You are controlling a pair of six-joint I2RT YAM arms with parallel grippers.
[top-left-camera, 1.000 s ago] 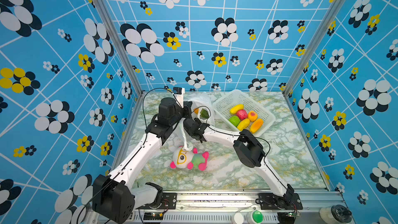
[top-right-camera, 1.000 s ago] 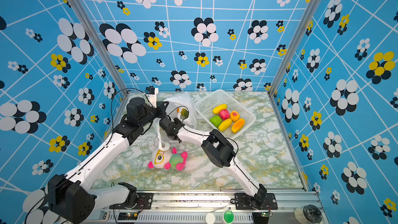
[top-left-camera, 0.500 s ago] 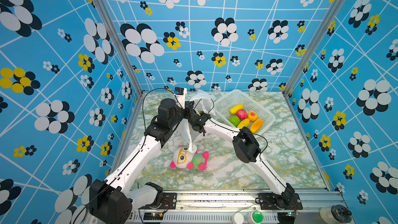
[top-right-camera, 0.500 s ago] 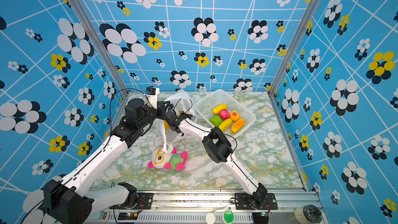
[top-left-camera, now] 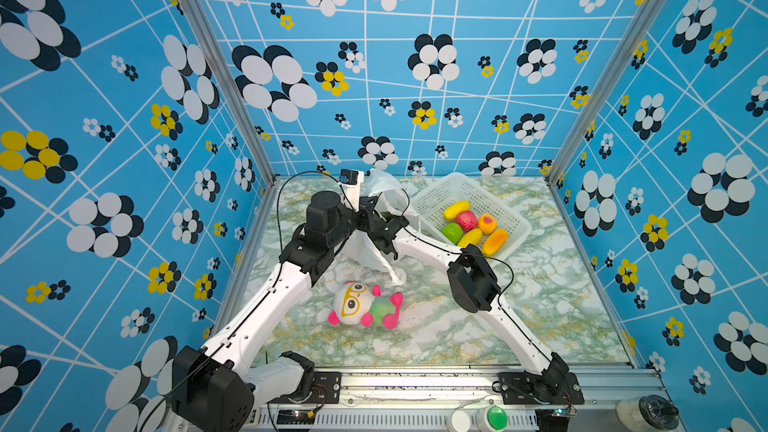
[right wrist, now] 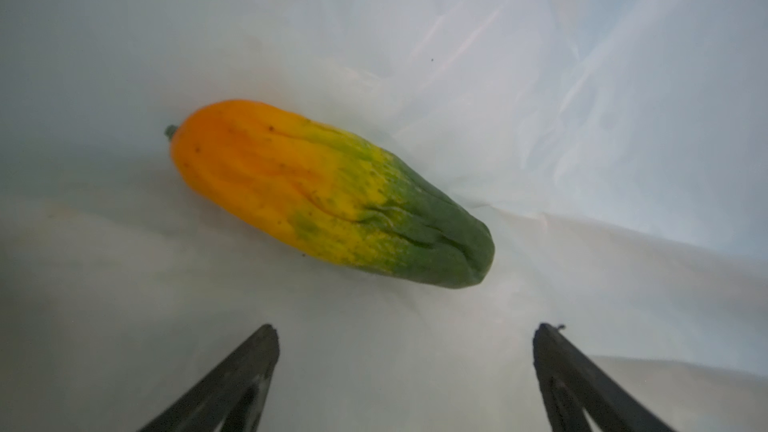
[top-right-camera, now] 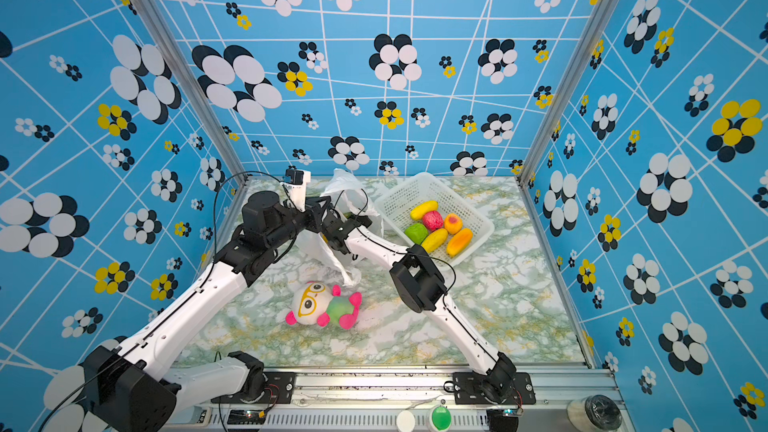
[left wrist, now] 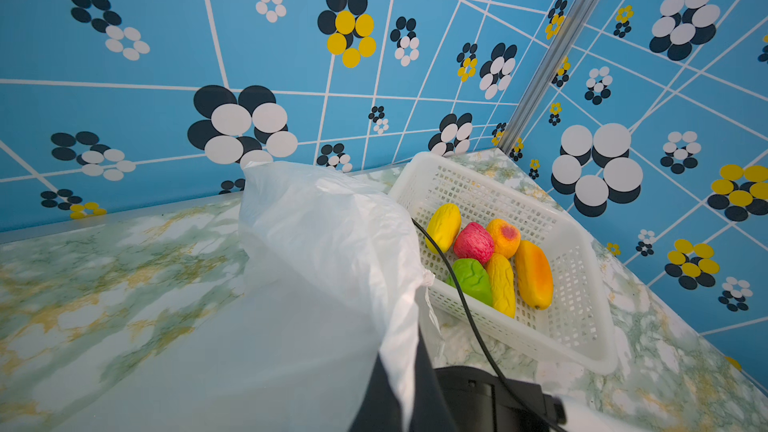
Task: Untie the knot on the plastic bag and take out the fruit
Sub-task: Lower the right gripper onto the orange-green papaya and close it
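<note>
My right jaws: spread inside plastic bag [left wrist: 324,243], fruit [right wrist: 328,197] ahead.
My left jaws: pinching plastic bag.
Around: basket [top-left-camera: 434,201], doll [top-left-camera: 361,305].

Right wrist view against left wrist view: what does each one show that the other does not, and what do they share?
Only the right wrist view shows the inside of the plastic bag: an orange-to-green fruit lies there, with the right gripper open before it. Only the left wrist view shows the white basket with six fruits and the marbled table. Both show the bag, one from inside and one from outside.
</note>
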